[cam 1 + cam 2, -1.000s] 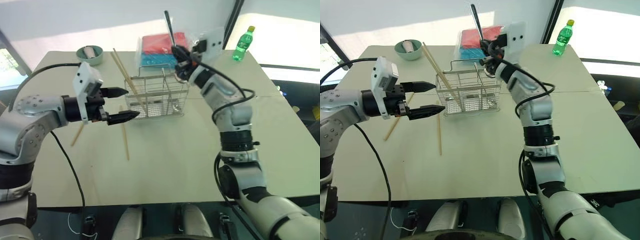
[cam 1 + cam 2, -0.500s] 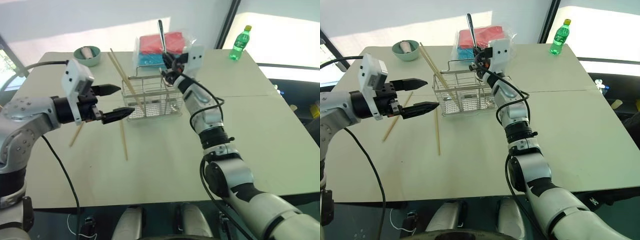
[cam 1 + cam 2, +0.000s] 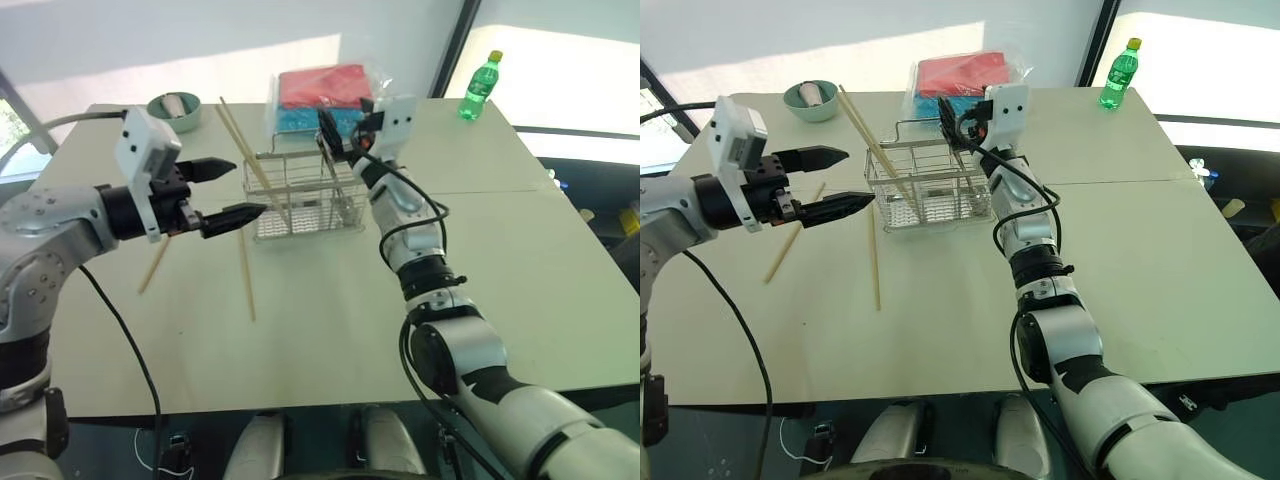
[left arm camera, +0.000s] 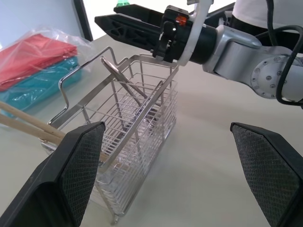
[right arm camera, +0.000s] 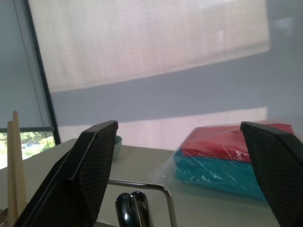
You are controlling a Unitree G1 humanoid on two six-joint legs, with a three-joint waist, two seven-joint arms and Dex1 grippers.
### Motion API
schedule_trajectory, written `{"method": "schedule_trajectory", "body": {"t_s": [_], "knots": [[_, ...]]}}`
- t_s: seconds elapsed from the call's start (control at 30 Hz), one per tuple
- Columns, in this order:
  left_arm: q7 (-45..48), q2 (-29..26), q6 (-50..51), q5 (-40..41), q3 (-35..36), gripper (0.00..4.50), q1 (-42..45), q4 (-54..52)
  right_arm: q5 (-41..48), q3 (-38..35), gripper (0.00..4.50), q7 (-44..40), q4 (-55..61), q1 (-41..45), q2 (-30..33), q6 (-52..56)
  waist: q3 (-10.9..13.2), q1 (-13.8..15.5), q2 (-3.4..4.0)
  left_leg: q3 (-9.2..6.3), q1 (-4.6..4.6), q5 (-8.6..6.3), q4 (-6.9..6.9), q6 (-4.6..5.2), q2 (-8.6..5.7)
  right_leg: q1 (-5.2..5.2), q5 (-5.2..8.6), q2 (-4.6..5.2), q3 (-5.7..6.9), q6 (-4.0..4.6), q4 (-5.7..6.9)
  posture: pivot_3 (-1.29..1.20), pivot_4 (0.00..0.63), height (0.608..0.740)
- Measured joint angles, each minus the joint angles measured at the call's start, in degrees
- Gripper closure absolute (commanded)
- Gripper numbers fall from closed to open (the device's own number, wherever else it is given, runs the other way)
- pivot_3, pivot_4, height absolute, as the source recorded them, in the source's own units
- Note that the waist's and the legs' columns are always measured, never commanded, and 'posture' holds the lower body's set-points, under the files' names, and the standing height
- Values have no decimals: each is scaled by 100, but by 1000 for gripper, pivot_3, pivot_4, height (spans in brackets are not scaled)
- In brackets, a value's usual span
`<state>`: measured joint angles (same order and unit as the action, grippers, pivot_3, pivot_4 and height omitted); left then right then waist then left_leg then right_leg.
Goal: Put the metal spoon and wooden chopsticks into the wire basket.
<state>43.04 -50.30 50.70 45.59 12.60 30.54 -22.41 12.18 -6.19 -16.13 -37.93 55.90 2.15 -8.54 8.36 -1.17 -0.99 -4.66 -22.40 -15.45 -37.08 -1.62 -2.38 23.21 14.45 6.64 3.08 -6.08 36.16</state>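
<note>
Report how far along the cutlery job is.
Done: the metal spoon leans inside the wire basket, with two wooden chopsticks standing in it too. In hand: nothing; the right gripper above the basket and the left gripper both have their fingers apart. Left: two chopsticks lying on the table.

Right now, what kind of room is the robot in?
Probably a bright test or office room, not a real kitchen: a plain table by big windows, holding just a wire basket, chopsticks, a bowl, a green bottle and some plastic-wrapped cloths.
</note>
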Motion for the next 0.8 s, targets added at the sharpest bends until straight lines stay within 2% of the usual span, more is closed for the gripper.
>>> {"method": "schedule_trajectory", "body": {"t_s": [0.17,0.37,0.5,0.6,0.7,0.8], "knots": [[-174,9,11,-2,58,0,1,86,363,-90,93,-411,1697,-186,971,1313,0,29,-1,-1,-3,-1,0,1,-4,-8,0,4,0,0,-2,0,150,667],[-536,-164,63,-323,274,0,139,967,1881,-71,93,-2385,4473,-1166,3157,3775,1,40,-7,0,2,-6,3,12,1,-33,5,2,4,-3,-17,0,150,667],[-686,-239,72,-705,159,0,615,1899,2541,-228,93,-3185,5222,-1581,3955,4463,2,34,-21,4,13,-7,-2,13,8,-38,6,2,7,-5,-20,0,150,667],[-616,-345,-6,-1335,-344,0,1508,3348,2990,-450,93,-3831,5851,-2242,4687,4794,-6,84,-43,-2,13,-7,-2,12,8,-49,9,2,19,-9,-23,0,150,667],[-570,-227,-40,-2049,-989,0,2268,4682,3147,-556,93,-3999,6176,-2807,4850,4935,-9,83,-51,4,10,-7,-3,12,-2,-52,8,16,16,-11,-31,0,150,667],[-744,209,-110,-2777,-1471,0,3076,6381,3186,-619,93,-3971,6469,-3329,4866,4950,-1,137,-69,5,2,-7,-4,13,-6,-47,7,17,16,-14,-33,0,150,667]]}}
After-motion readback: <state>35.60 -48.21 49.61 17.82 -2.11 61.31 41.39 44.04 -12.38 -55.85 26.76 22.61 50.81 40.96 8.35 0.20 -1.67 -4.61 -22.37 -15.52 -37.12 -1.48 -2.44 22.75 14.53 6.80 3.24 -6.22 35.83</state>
